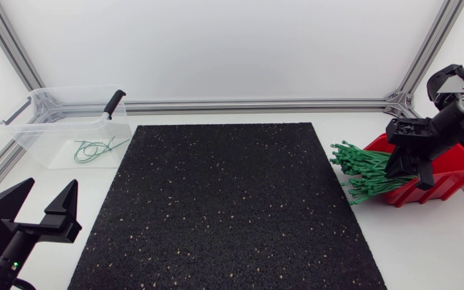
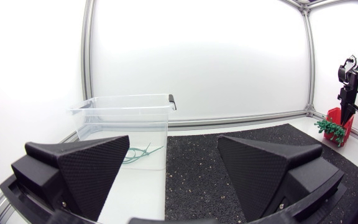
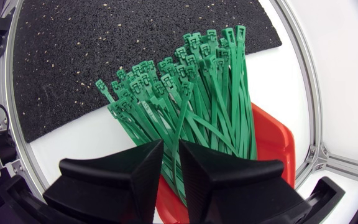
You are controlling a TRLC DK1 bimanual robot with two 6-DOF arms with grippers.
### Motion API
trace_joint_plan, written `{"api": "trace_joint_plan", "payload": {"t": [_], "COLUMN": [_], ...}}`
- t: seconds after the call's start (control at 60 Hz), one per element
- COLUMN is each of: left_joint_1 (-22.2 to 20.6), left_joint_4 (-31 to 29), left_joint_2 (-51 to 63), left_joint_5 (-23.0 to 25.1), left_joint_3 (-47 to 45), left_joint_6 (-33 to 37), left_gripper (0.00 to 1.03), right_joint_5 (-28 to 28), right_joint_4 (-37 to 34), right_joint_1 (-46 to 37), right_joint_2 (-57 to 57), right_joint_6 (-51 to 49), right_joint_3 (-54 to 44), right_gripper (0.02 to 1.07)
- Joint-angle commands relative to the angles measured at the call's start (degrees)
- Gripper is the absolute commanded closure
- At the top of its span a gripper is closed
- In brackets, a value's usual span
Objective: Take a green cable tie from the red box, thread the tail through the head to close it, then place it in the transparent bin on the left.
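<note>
Head view first. The right gripper [image 1: 411,167] hangs at the far right, right over the red box [image 1: 457,173], and that's where the job starts. The green cable ties [image 1: 365,171] spill out of the box's left side in a fan, heads toward the black mat [image 1: 224,209], so there's plenty of loose strand to pick from. At near left, the left gripper [image 1: 51,193] sits low over the bench [image 1: 425,242], its fingers spread wide with nothing between them. I'd say it's parked there, waiting to take the tail end. The transparent bin [image 1: 35,129] stands at far left with a few looped ties [image 1: 95,149] already lying inside.

Left wrist view now. The two broad fingers are well apart and empty. Ahead of them and a touch to the left is the bin, with the looped ties on its floor. That puts the drop-off handy for this arm. Away at the far right is the red box, small, with the other arm poised above it.

Right wrist view is the close-up. The bundle [image 3: 185,93] fans away ahead of the gripper [image 3: 171,152] across the box's rim [image 3: 272,143]. One green strand runs down into the narrow slot between the fingers. Do both sides actually clamp it? I cannot tell. By my reckoning this is the picking step: singling out one tie, with threading and binning not yet done.
</note>
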Motion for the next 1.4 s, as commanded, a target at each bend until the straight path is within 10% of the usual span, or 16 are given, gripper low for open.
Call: {"api": "trace_joint_plan", "payload": {"t": [0.0, 1.383], "left_joint_1": [0.0, -0.1], "left_joint_4": [-1.5, -1.5], "left_joint_2": [0.6, 0.8], "left_joint_5": [0.0, 0.0], "left_joint_3": [-2.2, -2.2], "left_joint_6": [-1.1, -1.1], "left_gripper": [0.04, 0.04], "right_joint_5": [0.5, -3.2], "right_joint_4": [0.1, -2.8], "right_joint_1": [0.2, 0.7], "right_joint_2": [1.3, -10.4], "right_joint_6": [0.5, 1.4], "right_joint_3": [0.1, 5.0], "right_gripper": [0.84, 1.01]}}
